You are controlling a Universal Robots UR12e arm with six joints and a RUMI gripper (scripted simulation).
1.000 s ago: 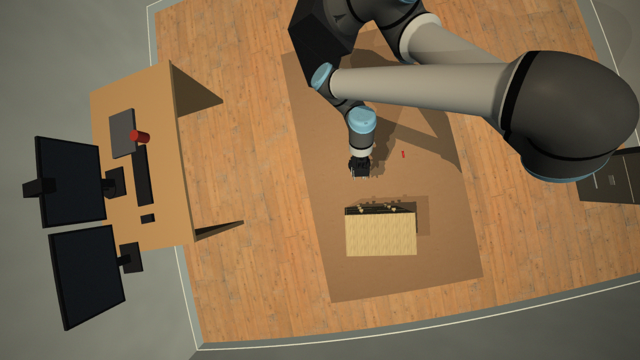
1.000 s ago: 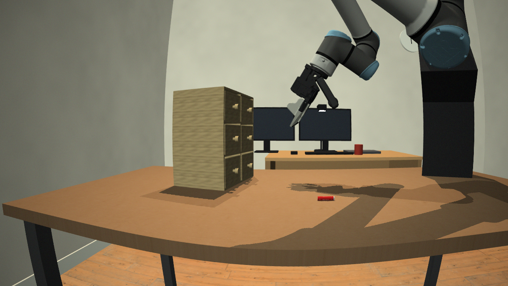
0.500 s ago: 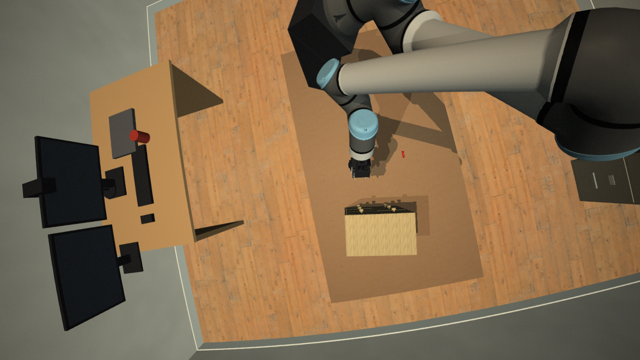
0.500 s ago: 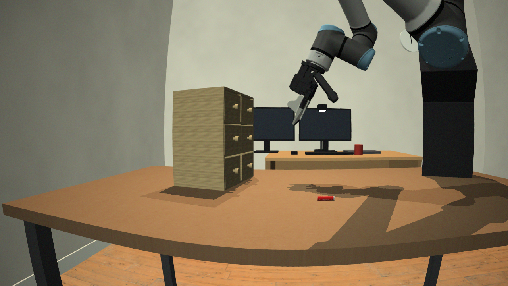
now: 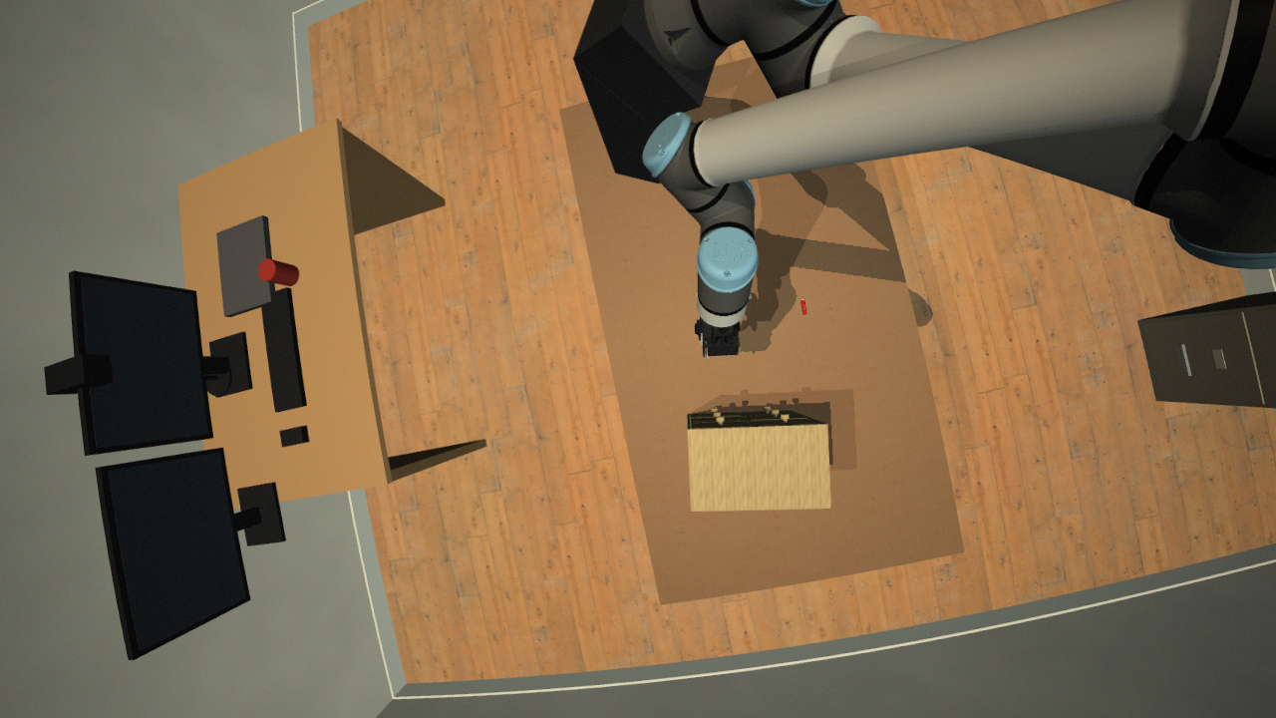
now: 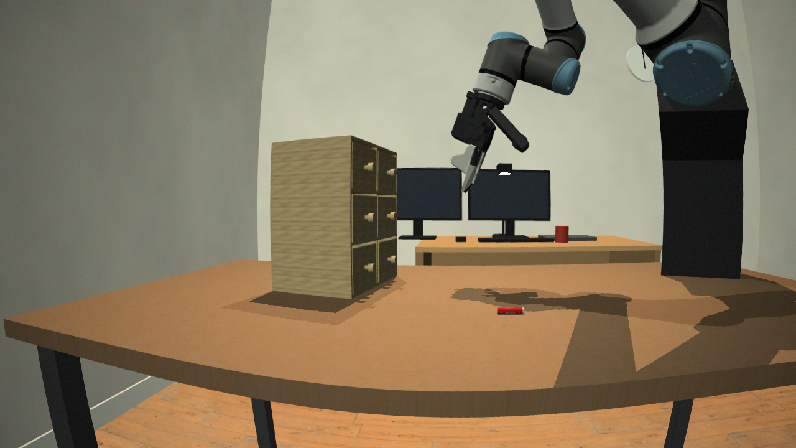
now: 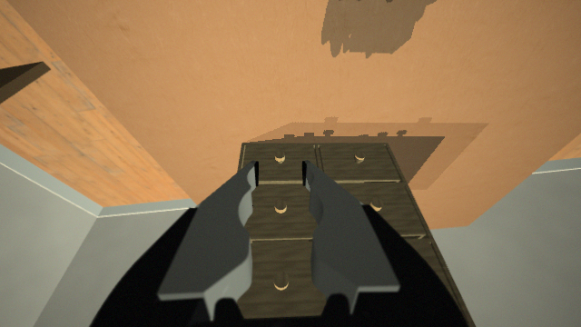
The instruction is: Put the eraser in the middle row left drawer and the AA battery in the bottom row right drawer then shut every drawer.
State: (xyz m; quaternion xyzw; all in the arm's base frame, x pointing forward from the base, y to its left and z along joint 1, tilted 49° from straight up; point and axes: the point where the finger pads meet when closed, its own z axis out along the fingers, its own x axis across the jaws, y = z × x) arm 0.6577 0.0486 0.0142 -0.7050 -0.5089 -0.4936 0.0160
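Wooden floorboards run under a brown table [image 6: 166, 328] whose top carries the chest [image 6: 311, 217], a six-drawer box standing upright with all its drawers shut and pale knobs facing the arm's side. Lying on the table well apart from the chest front, toward the arm's pedestal, is the red battery [image 6: 510, 310], on its side just at the edge of the arm's shadow; from above it shows as a small red mark [image 5: 803, 307] beside the wrist. No eraser can be made out in any view. Up in the air, in front of the chest and about level with its top row, the gripper [image 6: 469, 177] points down and toward the drawer fronts, touching nothing. Its jaws stand narrowly parted with only air between them; through the gap the wrist view shows one column of drawer knobs. Behind, a desk [image 6: 534, 247] holds two monitors [image 6: 428, 195] and a red cup [image 6: 561, 234].
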